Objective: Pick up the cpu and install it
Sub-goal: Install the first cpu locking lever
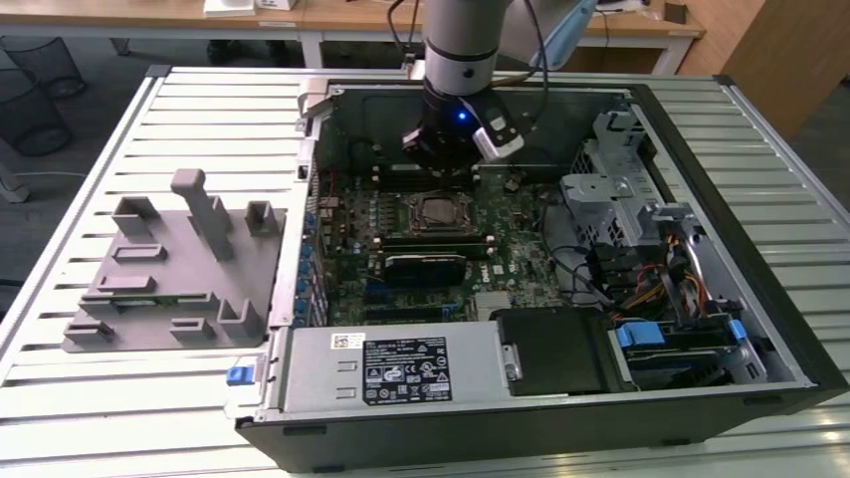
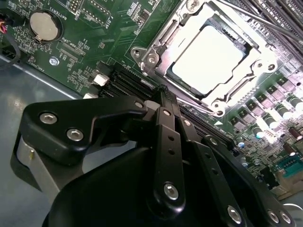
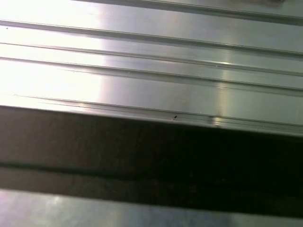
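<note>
The cpu [image 2: 210,59] is a silvery-white square lying flat in the motherboard socket [image 1: 435,212], inside the socket's metal frame [image 2: 156,56]. In the second wrist view my gripper [image 2: 160,92] is beside the socket, its black links meeting at a point near the frame's edge. It is shut with nothing in it and hangs a little above the board. In the exterior view the gripper [image 1: 447,154] is inside the open computer case, just behind the socket.
The open computer case [image 1: 743,249] lies on a slatted aluminium table [image 1: 173,110]. A grey fixture [image 1: 173,269] stands on the exterior view's left. Cables and a drive cage [image 1: 638,229] fill the case's right side. A power supply [image 1: 392,368] sits at the front.
</note>
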### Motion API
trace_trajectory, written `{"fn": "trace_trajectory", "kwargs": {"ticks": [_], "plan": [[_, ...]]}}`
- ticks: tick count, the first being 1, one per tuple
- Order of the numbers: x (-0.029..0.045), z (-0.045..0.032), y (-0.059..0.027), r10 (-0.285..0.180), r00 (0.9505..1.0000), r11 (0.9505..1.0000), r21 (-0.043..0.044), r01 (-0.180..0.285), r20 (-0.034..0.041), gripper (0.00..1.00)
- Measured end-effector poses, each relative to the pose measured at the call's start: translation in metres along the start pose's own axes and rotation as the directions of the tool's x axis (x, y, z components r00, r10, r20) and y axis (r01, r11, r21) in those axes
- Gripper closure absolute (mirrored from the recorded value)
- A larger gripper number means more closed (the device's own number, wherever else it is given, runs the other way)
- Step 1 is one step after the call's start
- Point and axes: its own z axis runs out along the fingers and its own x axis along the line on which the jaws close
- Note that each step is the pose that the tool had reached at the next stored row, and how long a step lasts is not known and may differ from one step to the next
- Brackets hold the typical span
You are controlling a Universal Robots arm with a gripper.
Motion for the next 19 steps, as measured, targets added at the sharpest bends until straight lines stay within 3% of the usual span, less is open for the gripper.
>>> {"fn": "trace_trajectory", "kwargs": {"ticks": [19], "plan": [[-0.0032, 0.0057, -0.0008, 0.000, 1.0000, 1.0000, 0.0002, 0.000, -0.0002, 0.89]]}}
